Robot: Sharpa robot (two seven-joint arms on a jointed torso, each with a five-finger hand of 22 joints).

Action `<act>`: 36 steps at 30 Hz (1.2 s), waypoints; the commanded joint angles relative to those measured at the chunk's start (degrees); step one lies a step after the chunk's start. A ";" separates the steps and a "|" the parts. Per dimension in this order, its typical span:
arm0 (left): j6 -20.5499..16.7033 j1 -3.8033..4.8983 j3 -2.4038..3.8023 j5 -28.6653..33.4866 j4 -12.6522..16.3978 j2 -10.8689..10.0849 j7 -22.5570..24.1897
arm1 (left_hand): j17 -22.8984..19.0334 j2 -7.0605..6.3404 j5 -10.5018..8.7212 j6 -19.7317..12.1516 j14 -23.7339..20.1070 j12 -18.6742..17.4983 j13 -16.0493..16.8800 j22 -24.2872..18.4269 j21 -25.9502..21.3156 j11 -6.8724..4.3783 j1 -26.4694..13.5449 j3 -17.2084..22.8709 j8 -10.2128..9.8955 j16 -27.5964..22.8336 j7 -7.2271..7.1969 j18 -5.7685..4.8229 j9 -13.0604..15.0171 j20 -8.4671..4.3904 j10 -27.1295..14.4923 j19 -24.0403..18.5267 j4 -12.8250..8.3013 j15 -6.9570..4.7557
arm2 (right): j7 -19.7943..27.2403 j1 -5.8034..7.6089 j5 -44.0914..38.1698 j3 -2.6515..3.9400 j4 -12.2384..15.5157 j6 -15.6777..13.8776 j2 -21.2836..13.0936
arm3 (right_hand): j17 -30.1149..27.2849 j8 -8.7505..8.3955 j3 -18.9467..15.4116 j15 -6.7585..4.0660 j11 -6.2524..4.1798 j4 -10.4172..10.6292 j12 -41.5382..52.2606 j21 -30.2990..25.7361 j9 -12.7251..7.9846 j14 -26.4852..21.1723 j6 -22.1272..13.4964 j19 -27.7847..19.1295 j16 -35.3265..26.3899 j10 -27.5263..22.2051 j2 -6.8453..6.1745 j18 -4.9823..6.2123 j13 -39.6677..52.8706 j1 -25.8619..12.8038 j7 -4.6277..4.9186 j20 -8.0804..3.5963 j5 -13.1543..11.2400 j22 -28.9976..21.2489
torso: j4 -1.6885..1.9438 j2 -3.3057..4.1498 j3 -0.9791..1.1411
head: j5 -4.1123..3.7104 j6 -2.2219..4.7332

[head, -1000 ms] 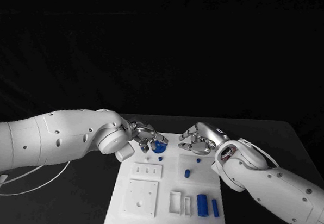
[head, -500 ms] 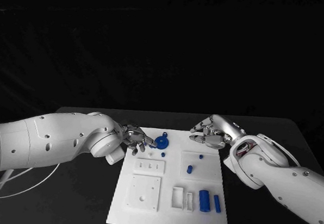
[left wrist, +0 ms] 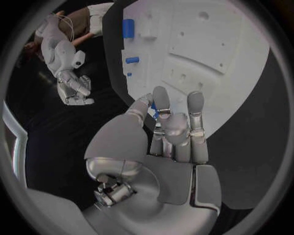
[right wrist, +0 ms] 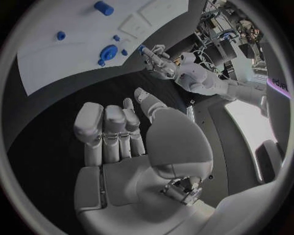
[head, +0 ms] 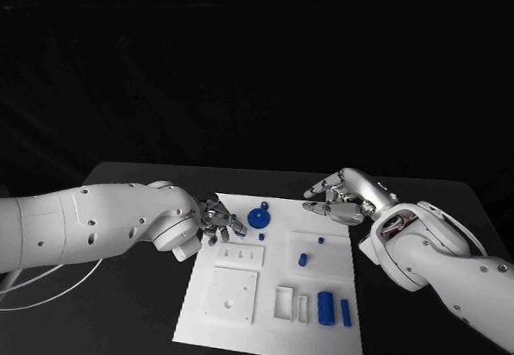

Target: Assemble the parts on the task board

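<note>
The white task board (head: 266, 339) lies mid-table. A round blue part (head: 260, 221) stands near its far left corner, also seen from the right wrist (right wrist: 109, 51). My left hand (head: 217, 222) rests at the board's left edge beside that part, fingers curled and holding a small blue piece; a sliver of blue shows through the gap by its thumb. My right hand (head: 339, 201) hovers near the board's far right corner over the black table, fingers curled and empty (right wrist: 122, 132). A short blue peg (head: 303, 258) and a tiny blue piece (head: 320, 237) sit right of centre.
Two blue cylinders (head: 325, 307) (head: 344, 309) lie near the board's right edge beside a white slotted block (head: 283, 300). White rectangular plates (head: 230, 295) occupy the board's left half. A white cable (head: 19, 289) trails over the table at the left.
My left hand has moved away from the round blue part, which stays on the board. Both hands have drawn back from it, the right one to near the far right corner.
</note>
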 commanded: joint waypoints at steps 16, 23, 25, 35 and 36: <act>-1.13 -1.93 0.04 -10.06 -3.37 4.37 -3.84 | -0.08 1.15 -1.01 8.40 0.38 0.74 -0.11 1.93 -1.35 -0.40 -0.44 -0.42 0.41 0.41 -4.85 -0.11 45.11 0.05 2.88 1.09 -0.18 -0.08 | -0.65 -0.13 0.23 0.20 -0.04 1.11 0.58 | 0.01 0.19 -0.15 -0.02 -0.07 0.83 -0.39 0.49 -0.10 0.03 -0.21 0.63 -0.10 -0.55 -0.28 -0.20 -0.13 -0.43 -0.07 -0.10 -0.26 7.61 | 0.13 -1.51 0.18 | 0.59 -1.79; -0.42 -2.31 0.05 -10.92 -3.99 5.55 -4.63 | -0.15 1.48 -1.26 8.39 0.32 0.84 -0.09 2.85 -2.01 -0.42 -0.36 -0.70 0.36 0.56 -4.83 -0.16 45.91 0.11 2.93 1.26 -0.18 -0.06 | 0.02 -0.14 1.92 0.20 -0.91 -1.80 0.69 | -2.17 0.21 -0.19 0.25 0.21 1.85 -2.57 -4.28 -0.12 -0.85 -1.52 -0.61 -2.78 -1.81 -0.67 0.24 -1.77 -0.75 0.33 0.17 -0.33 6.48 | 0.13 -1.36 0.13 | 0.60 -2.07; -0.22 -2.49 0.05 -11.03 -4.16 5.83 -4.81 | -0.15 1.48 -1.26 8.39 0.32 0.85 -0.09 2.88 -2.03 -0.42 -0.36 -0.71 0.36 0.57 -4.82 -0.16 45.94 0.11 2.93 1.26 -0.19 -0.06 | 0.63 -0.14 4.20 0.21 -1.32 -3.56 0.76 | -6.43 0.25 -0.08 0.69 0.40 1.87 -7.13 -12.07 -0.12 -2.60 -3.04 -2.62 -8.05 -4.30 -0.94 0.87 -5.19 -0.45 0.79 0.56 -0.38 4.41 | 0.14 -1.35 0.12 | 0.60 -2.12; -0.25 -3.08 0.06 -11.54 -5.01 6.69 -5.13 | 0.27 1.83 -1.81 8.63 0.48 1.04 -0.02 3.43 -2.29 -0.43 -0.37 -0.72 0.36 0.94 -4.93 -0.11 45.91 0.12 2.86 1.55 -0.14 -0.06 | 3.51 -0.11 12.51 0.25 -3.03 -10.70 0.93 | -9.04 0.21 2.06 0.69 0.79 0.96 -7.99 -17.55 -0.12 -2.30 -4.55 -1.33 -8.76 -5.94 -1.22 1.06 -9.16 -0.57 1.41 0.65 0.49 4.41 | 0.10 -1.36 0.07 | 0.52 -2.48; -0.29 -3.10 0.06 -11.56 -5.03 6.70 -5.19 | 0.25 1.84 -1.83 8.63 0.46 1.03 -0.02 3.48 -2.33 -0.43 -0.37 -0.73 0.37 0.94 -4.92 -0.11 45.90 0.12 2.87 1.55 -0.15 -0.06 | 3.59 -0.11 12.79 0.25 -3.11 -10.88 0.94 | -9.04 0.21 2.06 0.69 0.79 0.96 -7.99 -17.55 -0.12 -2.30 -4.55 -1.33 -8.76 -5.94 -1.22 1.06 -9.16 -0.57 1.41 0.65 0.49 4.41 | 0.12 -1.38 0.08 | 0.47 -2.53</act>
